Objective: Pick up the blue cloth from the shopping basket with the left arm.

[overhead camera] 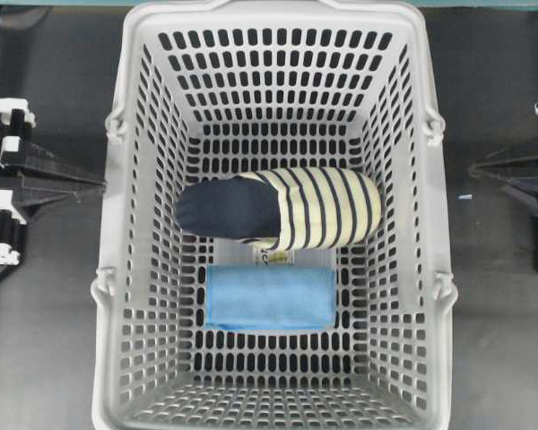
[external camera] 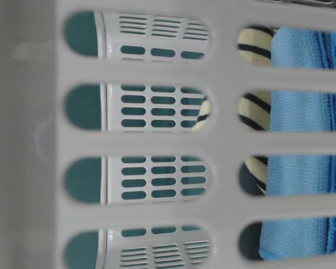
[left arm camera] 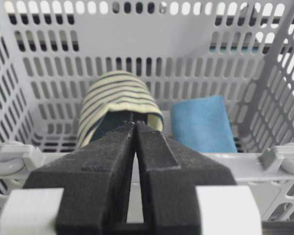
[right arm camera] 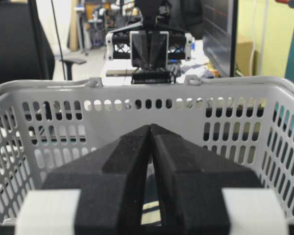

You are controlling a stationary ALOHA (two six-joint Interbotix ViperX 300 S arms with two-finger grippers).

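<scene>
The blue cloth (overhead camera: 271, 297) lies flat on the floor of the shopping basket (overhead camera: 134, 134), near the front wall and just in front of a striped slipper. It also shows in the left wrist view (left arm camera: 202, 123) and, through the basket's slots, in the table-level view (external camera: 302, 168). My left gripper (overhead camera: 101, 185) is shut and empty, outside the basket's left wall; in its wrist view the tips (left arm camera: 135, 122) sit over the rim (left arm camera: 245, 161), pointing at the slipper. My right gripper (overhead camera: 472, 167) is shut and empty outside the right wall, its tips (right arm camera: 150, 126) facing the basket.
A navy and cream striped slipper (overhead camera: 278, 210) lies across the basket's middle, just behind the cloth's far edge, with a small label (overhead camera: 275, 257) between them. The basket's tall slotted walls (right arm camera: 49, 112) surround both. The dark table (overhead camera: 45, 313) flanks the basket.
</scene>
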